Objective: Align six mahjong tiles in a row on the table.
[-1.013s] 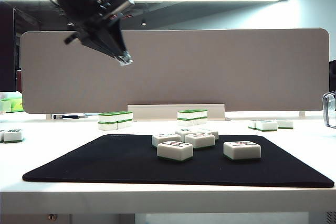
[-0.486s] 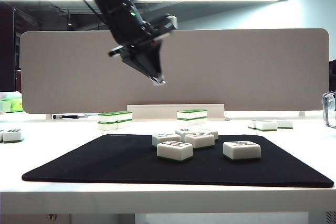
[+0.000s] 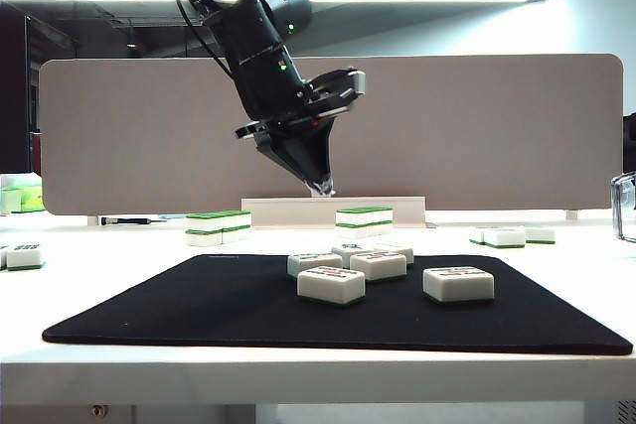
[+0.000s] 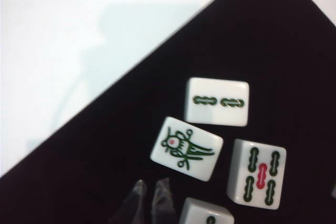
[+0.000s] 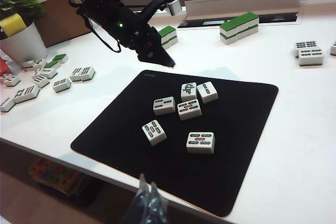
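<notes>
Six mahjong tiles lie loose on the black mat [image 5: 118,129]: one pair [image 5: 188,91] [image 5: 207,92] at the back, two [image 5: 164,105] [image 5: 189,109] in the middle, two [image 5: 154,132] [image 5: 200,142] in front. In the exterior view they form a cluster [image 3: 331,285] with one apart [image 3: 458,284]. My left gripper [image 3: 320,188] hangs shut and empty above the cluster's back. In its wrist view the left gripper [image 4: 151,190] points at bare mat beside a bird-marked tile [image 4: 186,148]. My right gripper [image 5: 147,190] is shut and empty, off the front edge of the table [image 5: 304,145].
Double-stacked green-topped tiles [image 3: 218,225] [image 3: 364,215] stand behind the mat before a grey partition [image 3: 477,136]. More tiles lie at the right [image 3: 507,236] and far left [image 3: 24,255]. A white plant pot [image 5: 21,43] and scattered tiles [image 5: 31,90] sit at the left.
My left arm has swung from high at the upper left down and to the right, and its shut gripper now hangs just above the back of the cluster. The tiles have not moved.
</notes>
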Motion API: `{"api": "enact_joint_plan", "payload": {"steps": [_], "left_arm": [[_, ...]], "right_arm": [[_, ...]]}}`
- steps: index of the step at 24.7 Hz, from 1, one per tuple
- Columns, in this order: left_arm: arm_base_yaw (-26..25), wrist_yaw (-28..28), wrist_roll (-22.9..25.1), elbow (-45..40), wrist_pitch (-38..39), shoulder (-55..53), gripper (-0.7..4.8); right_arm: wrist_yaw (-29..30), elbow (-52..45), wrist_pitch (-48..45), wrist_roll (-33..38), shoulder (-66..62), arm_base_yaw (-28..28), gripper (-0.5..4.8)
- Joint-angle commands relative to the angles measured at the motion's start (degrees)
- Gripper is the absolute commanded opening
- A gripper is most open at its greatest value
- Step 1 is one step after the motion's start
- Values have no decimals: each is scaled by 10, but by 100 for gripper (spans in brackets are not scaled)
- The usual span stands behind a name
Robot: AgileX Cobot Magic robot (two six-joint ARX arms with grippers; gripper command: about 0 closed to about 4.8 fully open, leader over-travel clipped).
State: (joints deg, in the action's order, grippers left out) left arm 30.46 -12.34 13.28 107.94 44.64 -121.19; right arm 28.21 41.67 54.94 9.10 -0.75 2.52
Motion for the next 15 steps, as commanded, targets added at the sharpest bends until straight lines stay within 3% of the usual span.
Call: {"api": "enact_joint_plan", "payload": {"steps": [1, 3, 4, 6, 15], "left_arm": [[5, 12, 5, 2, 4, -3, 117], [9, 14, 5, 2, 3, -10, 291], [11, 15, 5, 2, 3, -12, 319], [13, 17, 5, 2, 2, -16, 319], [28, 36, 115, 0, -6, -35, 319]], "right_arm": [[-2, 1, -7, -2, 8, 0, -1], [-2, 1, -7, -1, 8, 0, -1], [-2, 1, -7, -1, 8, 0, -1], [-2, 1, -7, -1, 8, 0, -1], [-2, 1, -7, -1, 8, 0, -1]]}}
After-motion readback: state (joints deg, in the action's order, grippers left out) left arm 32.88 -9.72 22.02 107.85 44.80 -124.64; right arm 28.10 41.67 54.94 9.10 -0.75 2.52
